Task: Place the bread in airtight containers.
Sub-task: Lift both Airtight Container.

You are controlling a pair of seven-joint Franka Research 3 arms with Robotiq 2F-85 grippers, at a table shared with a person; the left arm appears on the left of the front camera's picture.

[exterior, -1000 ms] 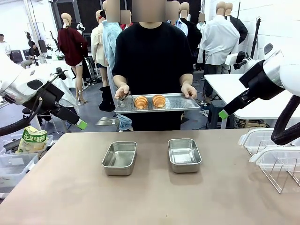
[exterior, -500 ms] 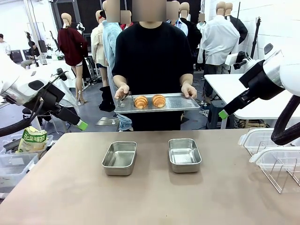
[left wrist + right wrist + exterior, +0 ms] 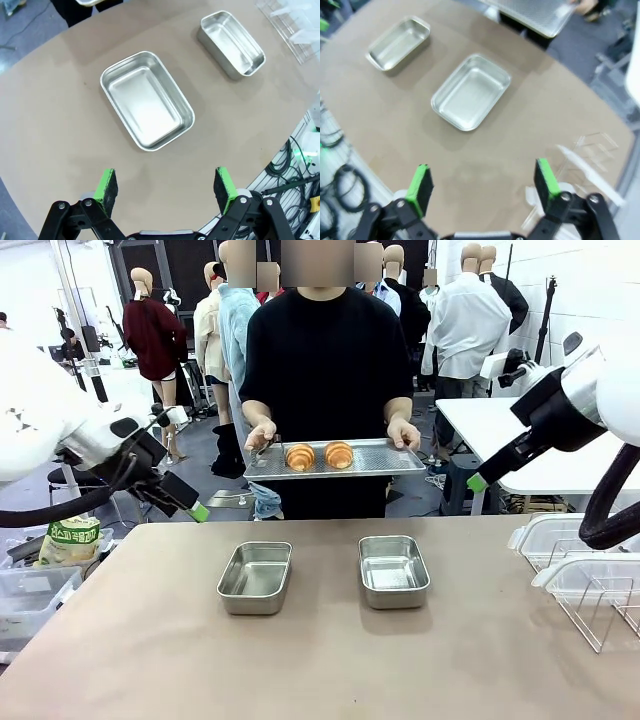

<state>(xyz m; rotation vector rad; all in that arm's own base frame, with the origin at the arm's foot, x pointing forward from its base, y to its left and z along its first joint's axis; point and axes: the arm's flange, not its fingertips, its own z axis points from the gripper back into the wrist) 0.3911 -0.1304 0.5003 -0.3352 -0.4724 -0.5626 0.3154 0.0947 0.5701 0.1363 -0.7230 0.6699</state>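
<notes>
1. The worktop [image 3: 320,660] was a plain, matte tan-brown surface, bare over most of its near half.
2. The left tin [image 3: 255,577], a rectangular stainless-steel tin with rounded corners, sat open-topped just left of the worktop's middle, its shiny bottom showing.
3. The right tin [image 3: 393,570], of the same kind and also open-topped, sat right of the middle, with a strip of bare worktop between the two.
4. A wire rack [image 3: 610,615] stood at the worktop's right edge, well apart from both tins.
5. Clear plastic tubs [image 3: 560,538] rested at the rack; whether they touched the worktop could not be told.
</notes>
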